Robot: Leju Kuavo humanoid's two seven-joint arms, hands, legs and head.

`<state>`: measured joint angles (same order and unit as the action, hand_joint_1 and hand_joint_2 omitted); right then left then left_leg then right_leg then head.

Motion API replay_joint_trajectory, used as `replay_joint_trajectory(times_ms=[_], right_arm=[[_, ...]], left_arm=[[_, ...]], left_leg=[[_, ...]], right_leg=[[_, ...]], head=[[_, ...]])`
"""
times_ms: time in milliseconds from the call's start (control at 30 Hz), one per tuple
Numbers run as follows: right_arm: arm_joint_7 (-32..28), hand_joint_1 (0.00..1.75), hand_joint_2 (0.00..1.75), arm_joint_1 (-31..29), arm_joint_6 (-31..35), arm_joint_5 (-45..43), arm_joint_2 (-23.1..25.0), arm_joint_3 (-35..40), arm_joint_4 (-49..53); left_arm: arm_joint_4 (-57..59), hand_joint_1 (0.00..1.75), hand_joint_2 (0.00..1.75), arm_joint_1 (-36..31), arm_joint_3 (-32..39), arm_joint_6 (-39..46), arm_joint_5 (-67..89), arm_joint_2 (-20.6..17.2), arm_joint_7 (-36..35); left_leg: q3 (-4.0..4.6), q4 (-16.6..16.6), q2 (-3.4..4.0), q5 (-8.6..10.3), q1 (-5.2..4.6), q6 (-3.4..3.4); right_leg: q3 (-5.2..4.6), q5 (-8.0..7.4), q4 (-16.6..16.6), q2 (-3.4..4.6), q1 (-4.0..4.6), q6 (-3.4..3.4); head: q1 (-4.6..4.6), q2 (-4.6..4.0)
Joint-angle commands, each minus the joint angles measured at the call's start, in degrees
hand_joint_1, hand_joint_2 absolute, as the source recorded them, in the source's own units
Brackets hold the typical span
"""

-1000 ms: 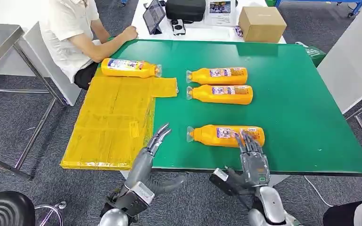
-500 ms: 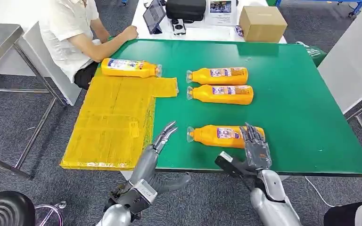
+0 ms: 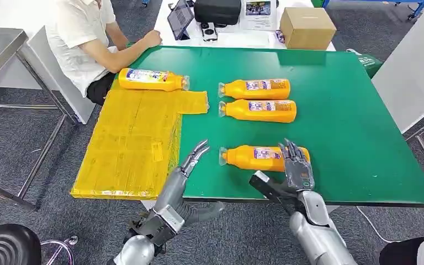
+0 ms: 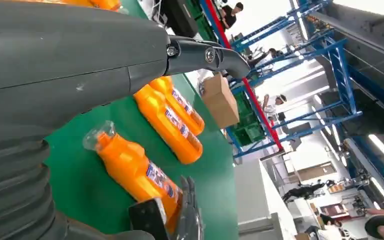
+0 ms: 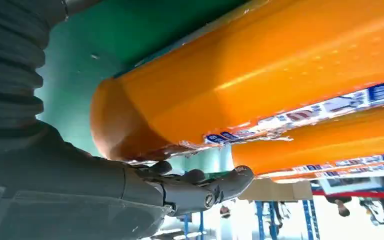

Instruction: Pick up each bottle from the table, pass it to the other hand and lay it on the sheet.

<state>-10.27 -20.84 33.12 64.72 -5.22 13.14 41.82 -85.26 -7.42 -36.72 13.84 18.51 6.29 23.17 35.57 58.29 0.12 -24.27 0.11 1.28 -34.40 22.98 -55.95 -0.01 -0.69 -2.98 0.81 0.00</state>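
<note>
Green table (image 3: 342, 138): orange bottle (image 3: 254, 158) lying sideways, labelled, under right hand (image 3: 297, 168).

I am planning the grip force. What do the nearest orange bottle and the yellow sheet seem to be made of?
The nearest bottle looks like smooth, glossy plastic: it shows soft highlights, a clear cap and a printed label. The yellow sheet seems a thin, translucent plastic film, with fold creases and one edge hanging over the table.

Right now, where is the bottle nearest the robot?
In the head view the nearest bottle lies on its side near the green table's front edge, cap toward the yellow sheet, under the right hand.
</note>
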Motion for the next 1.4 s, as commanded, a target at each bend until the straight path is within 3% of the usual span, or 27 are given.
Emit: replay_joint_trajectory(times_ms=[33,333,933,1033,1067,1100,1267,1400], right_arm=[[0.25,0.00,1.75,-4.67,-0.82,-0.23,0.10,-0.03,-9.98],[3.85,0.00,1.75,-6.73,-2.24,2.51,-1.08,0.69,-13.77],[3.99,0.00,1.75,-8.72,-0.95,3.73,-0.98,0.83,-14.56],[4.45,0.00,1.75,-8.78,-5.29,3.51,-0.68,0.85,-16.49],[4.42,1.52,1.75,-8.64,-6.60,2.98,-0.88,0.55,-16.91],[5.19,1.75,1.75,-9.07,-9.29,2.97,-1.49,0.57,-18.73],[4.36,1.75,1.75,-9.62,-12.04,2.70,-2.97,0.19,-22.10],[0.49,1.75,1.75,-8.29,-10.56,1.64,-3.12,-0.49,-23.19]], left_arm=[[3.83,0.00,1.75,-2.65,-1.74,-0.28,-0.43,-0.99,-0.01],[4.11,0.00,1.75,-2.90,-1.93,-0.40,-1.31,-1.04,-0.01],[4.31,0.00,1.75,-3.36,-2.09,-0.98,-2.41,-0.92,0.07],[4.86,0.00,1.75,-3.64,-2.15,-0.99,-2.87,-0.75,0.02],[4.97,0.00,1.75,-3.76,-2.18,-1.03,-3.12,-0.73,0.02],[5.25,0.00,1.75,-4.02,-2.34,-1.09,-3.63,-0.73,0.07],[6.07,0.00,1.75,-4.87,-2.84,-1.50,-4.92,-0.77,0.66],[6.55,0.00,1.75,-5.29,-3.03,-1.44,-5.63,-0.84,1.17]], left_leg=[[-0.14,-0.05,-0.07,0.00,0.01,-0.03],[-0.25,-0.06,-0.10,-0.01,-0.01,-0.03],[-0.36,-0.05,-0.08,-0.01,-0.02,-0.02],[-0.34,-0.06,-0.08,0.00,-0.01,-0.01],[-0.42,-0.08,-0.10,-0.02,-0.01,-0.04],[-0.47,-0.09,-0.12,-0.03,-0.01,-0.04],[-0.48,-0.09,-0.22,0.02,0.01,-0.02],[-0.60,-0.13,-0.33,0.06,0.02,-0.03]], right_leg=[[0.16,0.03,0.04,-0.06,0.02,0.06],[0.27,0.06,0.03,-0.09,-0.01,0.08],[0.38,0.07,0.03,-0.07,-0.01,0.09],[0.36,0.05,0.04,-0.07,-0.01,0.08],[0.44,0.08,0.05,-0.09,0.00,0.12],[0.49,0.10,0.06,-0.11,0.00,0.14],[0.54,0.06,0.12,-0.21,0.02,0.10],[0.61,0.07,0.17,-0.32,0.02,0.12]], head=[[0.00,0.00],[0.00,0.00],[-0.02,0.00],[0.00,0.00],[0.00,0.00],[0.00,0.00],[-0.02,0.00],[0.00,0.00]])
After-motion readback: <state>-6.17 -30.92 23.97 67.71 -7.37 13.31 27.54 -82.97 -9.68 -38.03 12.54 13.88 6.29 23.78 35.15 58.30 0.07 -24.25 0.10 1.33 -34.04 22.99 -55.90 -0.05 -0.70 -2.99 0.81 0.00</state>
